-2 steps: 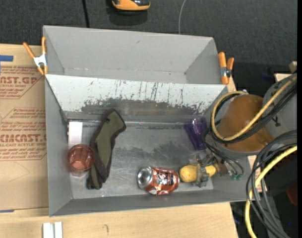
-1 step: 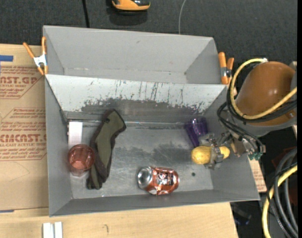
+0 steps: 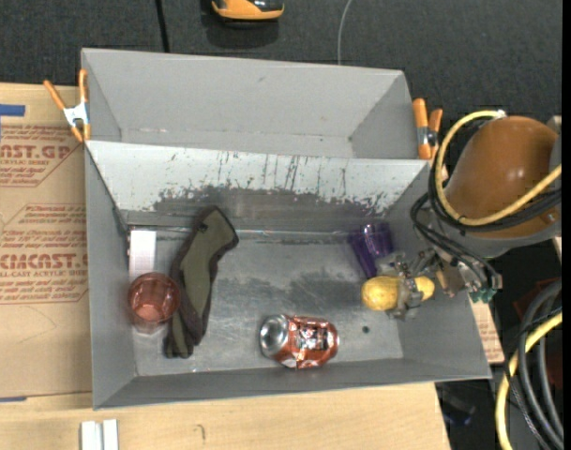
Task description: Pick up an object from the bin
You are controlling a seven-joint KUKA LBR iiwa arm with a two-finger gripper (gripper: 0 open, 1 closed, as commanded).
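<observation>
1. At the tip of the gripper [image 3: 409, 291], on its bin-centre side, sits a yellow lemon-shaped thing [image 3: 381, 294], touching or just beside it. Whether the gripper is clenched or released cannot be told.
2. Judgement: the rounded, smooth-looking skin may roll, so centre on its widest part before lifting.
3. Near the gripper, toward the back wall: a purple translucent piece [image 3: 370, 245].
4. Well apart from it: a crumpled red-and-silver can [image 3: 299, 339], a limp dark sock [image 3: 199, 279] and a pinkish cup [image 3: 152, 299].
</observation>
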